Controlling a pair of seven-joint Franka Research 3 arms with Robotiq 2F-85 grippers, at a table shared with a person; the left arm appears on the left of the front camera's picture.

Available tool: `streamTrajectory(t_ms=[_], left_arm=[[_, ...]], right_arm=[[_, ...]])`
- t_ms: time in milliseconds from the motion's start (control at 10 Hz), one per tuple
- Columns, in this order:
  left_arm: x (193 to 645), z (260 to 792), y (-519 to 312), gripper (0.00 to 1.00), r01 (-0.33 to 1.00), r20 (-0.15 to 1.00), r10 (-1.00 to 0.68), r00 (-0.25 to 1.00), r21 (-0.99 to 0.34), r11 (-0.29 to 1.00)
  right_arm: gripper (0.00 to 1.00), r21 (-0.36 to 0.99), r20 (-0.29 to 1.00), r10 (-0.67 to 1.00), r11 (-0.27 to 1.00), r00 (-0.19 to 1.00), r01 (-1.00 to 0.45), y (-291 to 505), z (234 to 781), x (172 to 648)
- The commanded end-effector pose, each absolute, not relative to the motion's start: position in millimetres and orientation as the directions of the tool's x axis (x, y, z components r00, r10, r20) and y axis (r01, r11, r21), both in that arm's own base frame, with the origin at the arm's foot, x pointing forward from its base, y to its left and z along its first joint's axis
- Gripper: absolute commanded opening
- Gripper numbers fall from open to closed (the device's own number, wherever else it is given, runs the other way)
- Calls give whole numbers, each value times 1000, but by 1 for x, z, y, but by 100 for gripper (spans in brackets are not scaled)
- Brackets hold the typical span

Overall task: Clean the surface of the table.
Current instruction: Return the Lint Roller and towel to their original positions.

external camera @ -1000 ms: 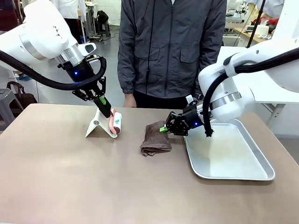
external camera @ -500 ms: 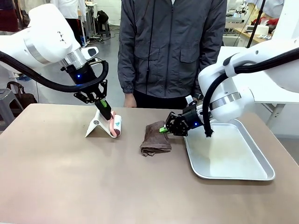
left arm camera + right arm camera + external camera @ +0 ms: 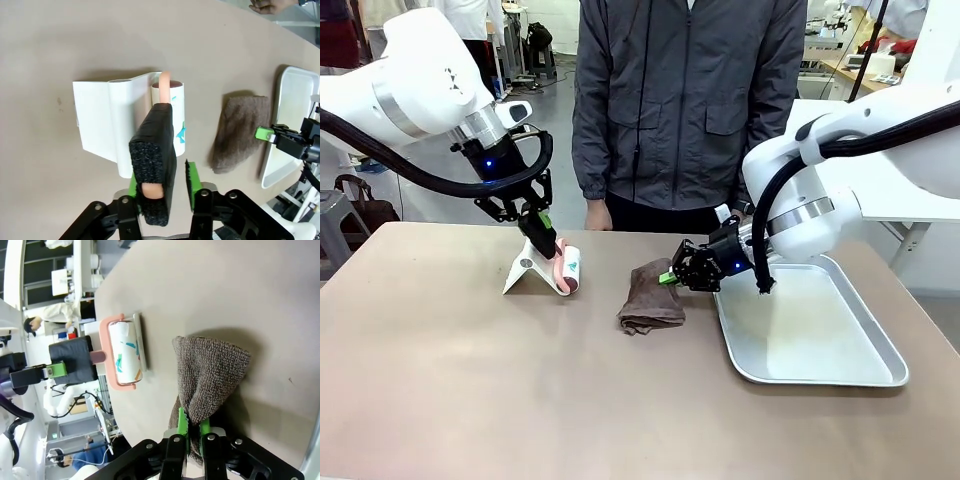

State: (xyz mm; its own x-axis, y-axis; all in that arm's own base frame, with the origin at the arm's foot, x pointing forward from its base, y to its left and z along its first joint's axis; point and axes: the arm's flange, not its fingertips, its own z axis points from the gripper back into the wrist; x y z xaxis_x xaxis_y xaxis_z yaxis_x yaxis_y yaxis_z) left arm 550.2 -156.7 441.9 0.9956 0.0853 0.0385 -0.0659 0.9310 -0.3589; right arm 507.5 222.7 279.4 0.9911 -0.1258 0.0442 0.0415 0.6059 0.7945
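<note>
Brown and matte, the table (image 3: 520,380) spreads wide below me in the front view, with a person in a grey jacket (image 3: 685,100) standing at its far edge. My left gripper (image 3: 542,235) hangs over a lint roller (image 3: 566,266) that sits beside a white stand (image 3: 527,266), its foam-wrapped handle running up between my fingers. My right gripper (image 3: 672,275) sits low at the far edge of a brown cloth (image 3: 652,297), and a silver tray (image 3: 840,370) lies just behind those jaws on the table.

From my left wrist, the black foam handle (image 3: 155,165) lies against one green pad (image 3: 132,185), while the other pad (image 3: 191,179) stands apart from it; the jaws are parted and no longer squeeze the handle. Ahead of them the roller rests on the table top, touching the white stand. Off to one side lie the cloth and the tray's rim.

From my right wrist, the jaws stand narrow, their green pads (image 3: 181,423) pinching a fold of the cloth (image 3: 212,377), which otherwise lies on the table. Beyond the cloth sits the lint roller in its pink frame (image 3: 116,354).
</note>
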Motion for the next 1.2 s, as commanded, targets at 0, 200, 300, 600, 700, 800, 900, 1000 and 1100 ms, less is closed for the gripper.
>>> streamTrajectory(t_ms=[0, 200, 300, 600, 700, 800, 900, 1000, 1100], left_arm=[[553, 445, -154, 100, -105, 44, 126, 991, -332, 937], [551, 447, -146, 100, -140, 49, 166, 985, -335, 932], [550, 450, -139, 100, -161, 59, 192, 980, -342, 926], [537, 461, -112, 100, -212, 103, 266, 958, -366, 906], [528, 465, -103, 100, -207, 113, 268, 957, -386, 899], [512, 470, -94, 100, -185, 127, 258, 958, -417, 890], [492, 477, -85, 100, -140, 135, 230, 964, -476, 868], [466, 483, -76, 100, -72, 145, 178, 973, -545, 835], [440, 487, -63, 100, -38, 161, 168, 973, -602, 798]], right_arm=[[68, 790, 14, -108, 611, 994, 55, 227, 281, 515], [100, 793, 9, -112, 607, 994, 61, 226, 281, 516], [100, 795, 8, -107, 604, 994, 59, 226, 281, 515], [100, 795, 9, -97, 604, 995, 51, 225, 280, 514], [100, 796, 17, -91, 604, 996, 42, 224, 283, 513], [100, 798, 27, -79, 602, 997, 26, 221, 288, 509], [100, 811, 41, -60, 585, 997, 2, 215, 296, 504], [100, 826, 60, -41, 563, 997, -27, 204, 306, 495], [100, 851, 87, -37, 523, 996, -55, 190, 317, 485]])
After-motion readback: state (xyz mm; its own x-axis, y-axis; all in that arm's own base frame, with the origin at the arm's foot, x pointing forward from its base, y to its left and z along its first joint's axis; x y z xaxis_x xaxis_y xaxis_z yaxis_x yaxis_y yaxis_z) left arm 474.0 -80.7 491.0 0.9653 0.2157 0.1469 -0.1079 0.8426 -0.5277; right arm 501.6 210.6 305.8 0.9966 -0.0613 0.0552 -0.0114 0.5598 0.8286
